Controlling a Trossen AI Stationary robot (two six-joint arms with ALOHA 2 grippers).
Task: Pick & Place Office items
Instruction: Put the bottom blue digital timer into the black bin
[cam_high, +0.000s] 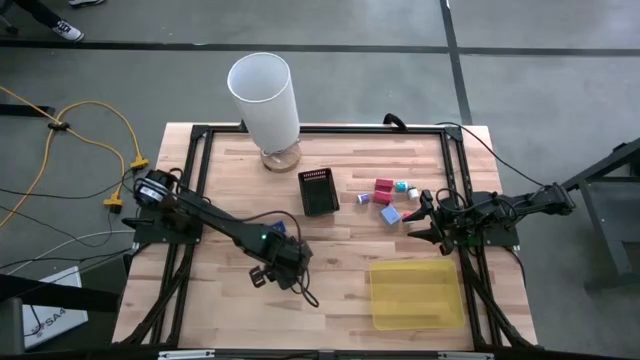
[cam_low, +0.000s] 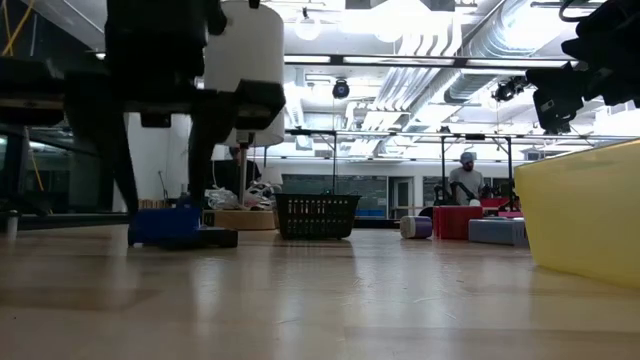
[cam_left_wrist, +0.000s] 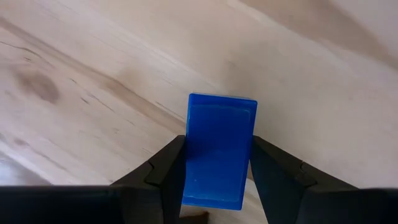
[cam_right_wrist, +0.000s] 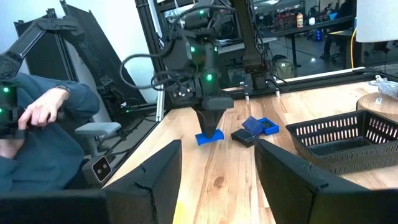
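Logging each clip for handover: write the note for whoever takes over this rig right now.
Left gripper: shut on the blue piece, low at the table.
Right gripper: open, empty, waiting at the right edge beside the small blocks.
More blue and black pieces lie by the left arm.
Black mesh box and yellow tray look empty.
Done: nothing placed.
Left: every piece.

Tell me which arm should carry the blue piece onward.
Left. The left gripper is already shut on the blue piece down at the tabletop. The right gripper is open and empty beside the cluster of coloured blocks, farther away.
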